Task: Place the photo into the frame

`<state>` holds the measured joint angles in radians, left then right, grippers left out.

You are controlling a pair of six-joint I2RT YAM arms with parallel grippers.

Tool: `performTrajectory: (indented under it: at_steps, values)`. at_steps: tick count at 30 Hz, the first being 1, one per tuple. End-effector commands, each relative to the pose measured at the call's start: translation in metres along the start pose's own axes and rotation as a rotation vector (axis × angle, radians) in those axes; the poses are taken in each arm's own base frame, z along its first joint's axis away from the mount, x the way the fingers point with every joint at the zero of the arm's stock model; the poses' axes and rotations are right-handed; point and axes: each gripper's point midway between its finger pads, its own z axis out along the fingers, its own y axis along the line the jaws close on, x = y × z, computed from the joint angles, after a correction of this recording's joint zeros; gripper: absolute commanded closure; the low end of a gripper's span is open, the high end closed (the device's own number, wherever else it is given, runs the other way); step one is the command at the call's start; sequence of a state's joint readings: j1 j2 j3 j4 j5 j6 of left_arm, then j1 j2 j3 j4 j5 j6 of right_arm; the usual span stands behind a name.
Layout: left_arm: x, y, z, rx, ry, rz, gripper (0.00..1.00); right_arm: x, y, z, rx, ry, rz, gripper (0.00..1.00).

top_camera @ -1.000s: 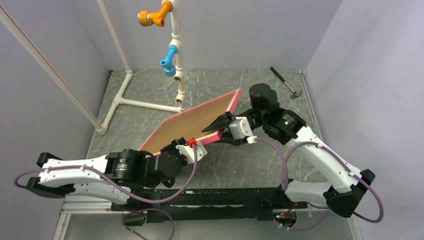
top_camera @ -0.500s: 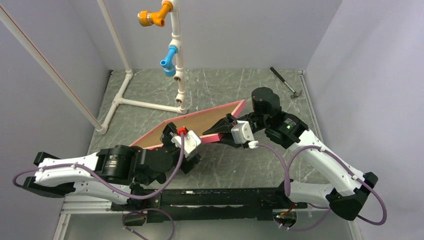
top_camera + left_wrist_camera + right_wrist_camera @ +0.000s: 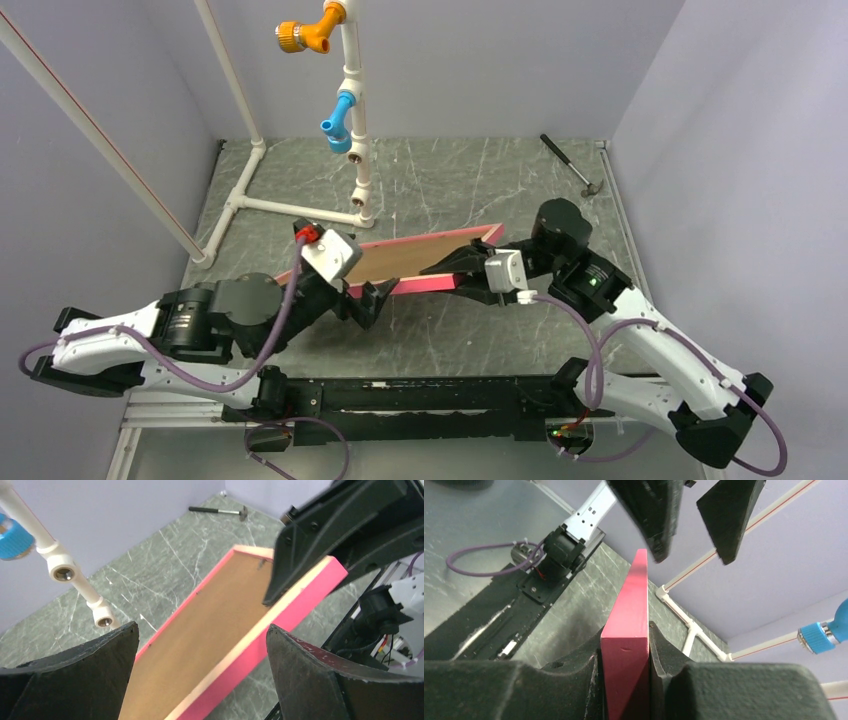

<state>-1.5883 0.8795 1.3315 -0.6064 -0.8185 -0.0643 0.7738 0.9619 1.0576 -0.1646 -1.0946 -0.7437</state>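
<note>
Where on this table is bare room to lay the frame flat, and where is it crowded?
The widest bare table lies at the back, between the pipe stand and the hammer. A narrower strip runs between the frame and the arm bases. Mid-table is crowded: the right gripper clamps the frame, the open left gripper close by.

From my remote seat I see a grey-green marbled table (image 3: 450,170) carrying the white pipe stand (image 3: 290,208) at its far left and a small hammer (image 3: 568,163) lying in the far right corner.

Lab cell, plain walls (image 3: 500,60), pipe stand (image 3: 357,160)
</note>
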Motion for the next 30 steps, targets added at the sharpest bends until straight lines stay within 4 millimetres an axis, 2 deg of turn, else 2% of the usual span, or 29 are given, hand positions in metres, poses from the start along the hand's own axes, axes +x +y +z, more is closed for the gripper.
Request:
performTrajectory:
  at_steps: [1, 7, 13, 20, 23, 30]
  values:
    - [-0.037, 0.020, -0.012, -0.038, -0.127, -0.089, 0.01, -0.033, 0.012, -0.006, 0.014, -0.093, 0.145, 1.00]
    - [-0.036, 0.030, -0.018, -0.057, -0.150, -0.118, 0.01, -0.054, 0.005, -0.015, 0.074, -0.105, 0.236, 1.00]
    - [-0.031, 0.030, -0.017, -0.068, -0.137, -0.112, 0.01, -0.060, 0.003, -0.021, 0.058, -0.120, 0.380, 1.00]
    - [-0.027, 0.024, -0.007, -0.099, -0.099, -0.067, 0.01, -0.047, -0.002, -0.039, -0.038, -0.111, 0.682, 1.00]
    - [-0.025, 0.023, -0.002, -0.124, -0.084, -0.056, 0.01, -0.037, -0.001, -0.043, -0.051, -0.110, 0.868, 1.00]
    - [-0.014, 0.026, 0.007, -0.184, -0.034, -0.052, 0.01, -0.012, 0.014, -0.049, -0.049, -0.086, 1.054, 1.00]
